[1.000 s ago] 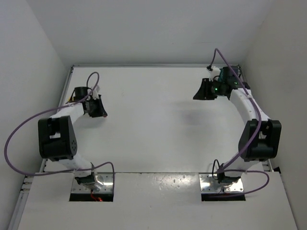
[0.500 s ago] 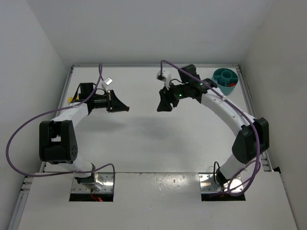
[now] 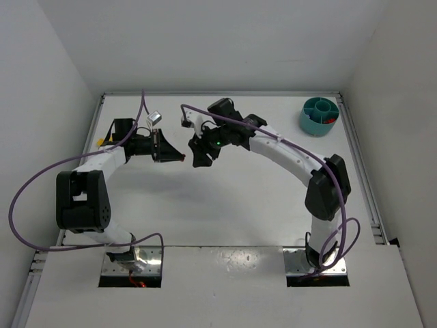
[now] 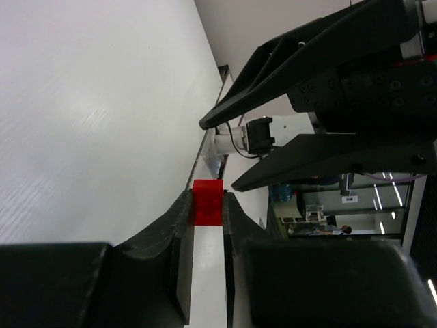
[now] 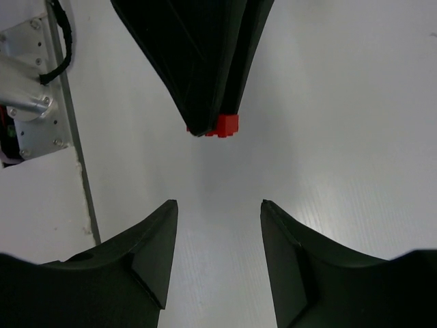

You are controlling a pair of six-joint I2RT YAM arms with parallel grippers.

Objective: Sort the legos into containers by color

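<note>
We see the left claw clenched on a red lego; the right claw stands released just beside it.

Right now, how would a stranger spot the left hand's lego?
Over the white table, left of centre, the left hand faces the open right hand. Pinched in the left hand is a tiny red lego, the only brick held off the table.
</note>
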